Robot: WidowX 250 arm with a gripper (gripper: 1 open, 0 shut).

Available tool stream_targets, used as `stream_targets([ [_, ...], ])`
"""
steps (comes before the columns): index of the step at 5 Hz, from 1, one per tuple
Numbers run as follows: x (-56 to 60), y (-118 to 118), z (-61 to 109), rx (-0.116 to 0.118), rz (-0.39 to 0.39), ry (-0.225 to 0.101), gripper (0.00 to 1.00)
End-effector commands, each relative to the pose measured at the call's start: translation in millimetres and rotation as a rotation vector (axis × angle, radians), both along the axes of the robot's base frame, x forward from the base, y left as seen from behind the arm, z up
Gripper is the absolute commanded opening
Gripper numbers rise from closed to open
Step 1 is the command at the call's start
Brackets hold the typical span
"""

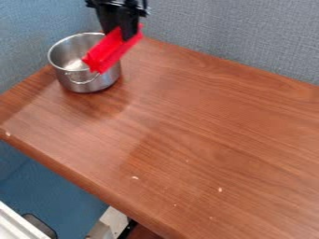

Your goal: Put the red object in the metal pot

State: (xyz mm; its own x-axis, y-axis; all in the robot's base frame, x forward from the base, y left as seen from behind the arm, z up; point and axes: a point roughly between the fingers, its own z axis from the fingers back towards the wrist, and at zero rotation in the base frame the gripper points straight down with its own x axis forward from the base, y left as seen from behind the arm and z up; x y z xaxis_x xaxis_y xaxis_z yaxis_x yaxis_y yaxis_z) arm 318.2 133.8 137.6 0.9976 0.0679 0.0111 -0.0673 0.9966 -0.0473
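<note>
Wooden table (212, 131): one red object (108, 49), one metal pot (77, 63).

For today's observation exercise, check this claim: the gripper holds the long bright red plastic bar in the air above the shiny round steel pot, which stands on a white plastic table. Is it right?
One detail is wrong. The table is brown wood, not white plastic. As the camera view shows, the gripper does hold the long bright red plastic bar in the air above the shiny round steel pot.
</note>
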Motion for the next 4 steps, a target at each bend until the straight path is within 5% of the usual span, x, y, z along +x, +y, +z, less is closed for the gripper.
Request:
stream_targets([
  [1, 8.0, 33, 19.0, 0.037, 0.052, -0.054, 0.0],
  [4, 41.1, 67, -5.1, 0.07, 0.079, -0.037, 0.0],
])
